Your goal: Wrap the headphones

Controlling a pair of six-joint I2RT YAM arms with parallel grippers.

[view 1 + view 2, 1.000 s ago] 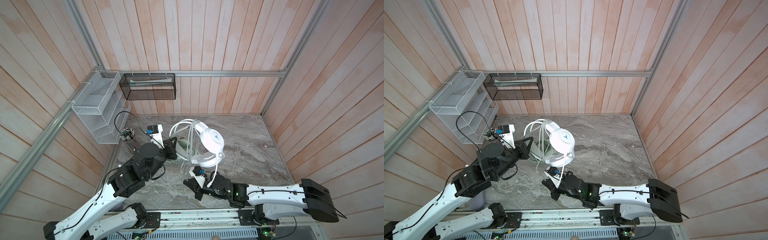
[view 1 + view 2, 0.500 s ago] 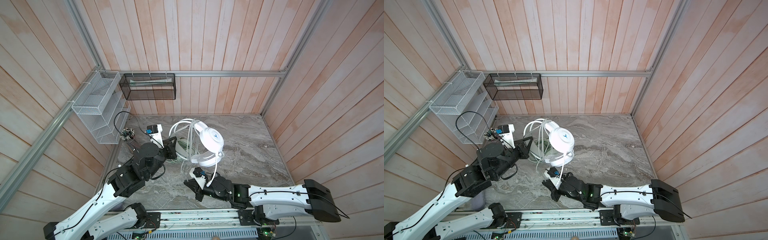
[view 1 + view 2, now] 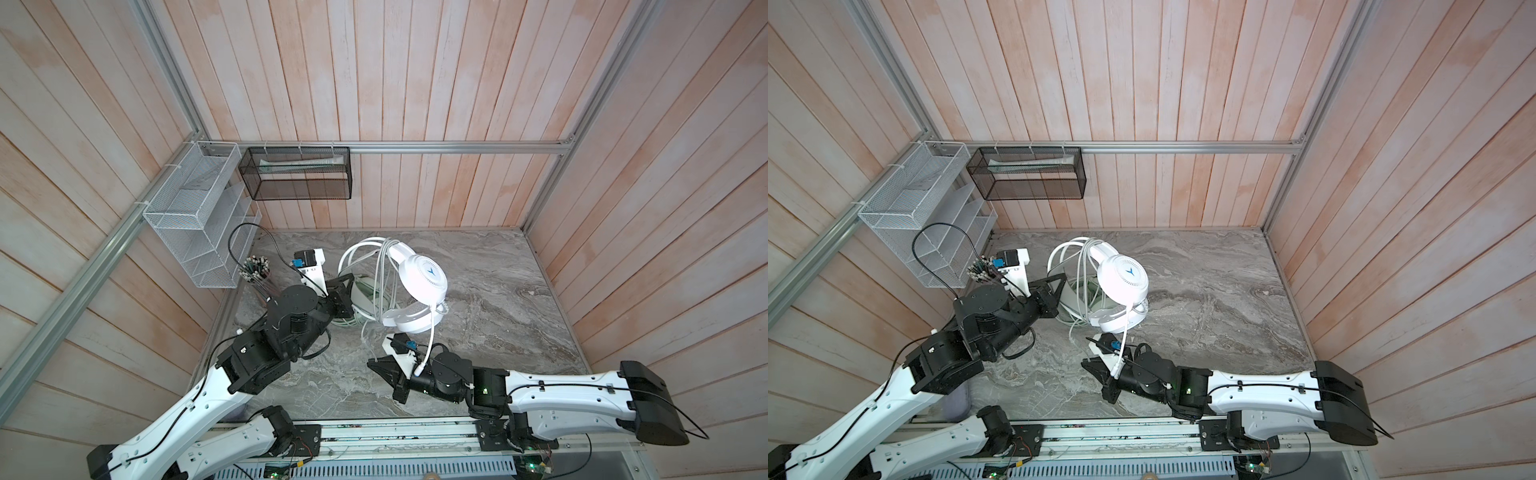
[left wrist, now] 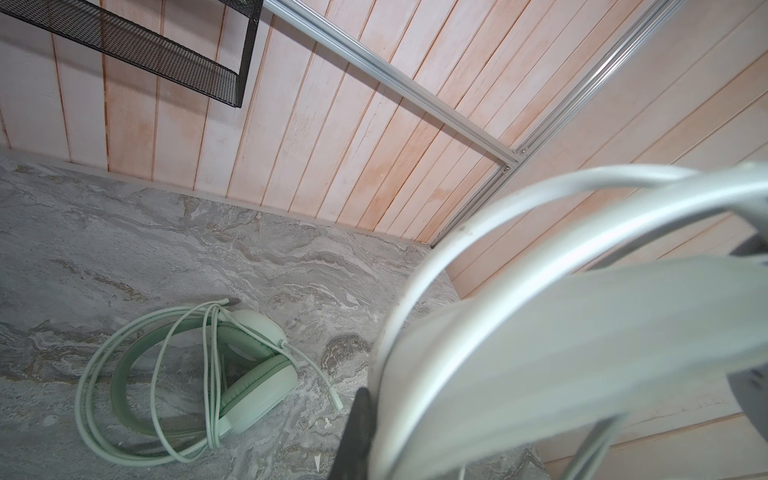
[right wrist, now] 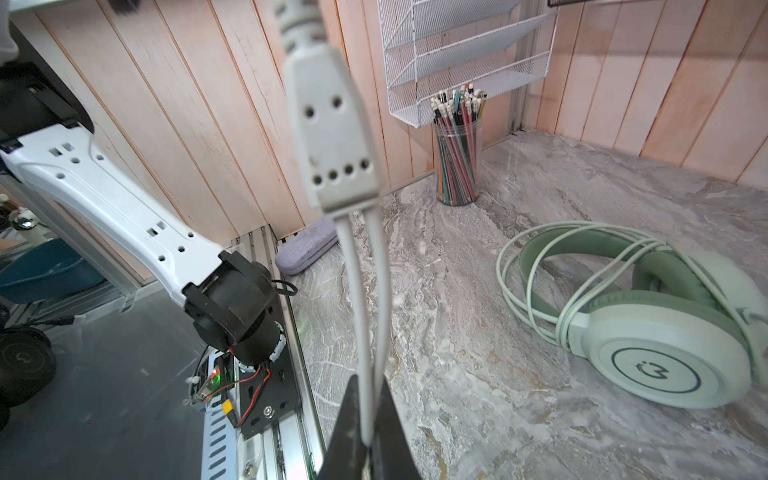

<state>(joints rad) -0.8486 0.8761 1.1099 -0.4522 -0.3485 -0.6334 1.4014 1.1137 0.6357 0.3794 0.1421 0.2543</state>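
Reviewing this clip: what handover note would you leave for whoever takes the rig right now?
Grippers: left gripper shut on the white headset at its headband, holding it above the table; right gripper shut on the white cable just below the splitter.
Done: mint headset lies on the table, cable wound around its headband; white cable already looped over the white headset's headband.
Left: wind the last stretch, set the white headset down.
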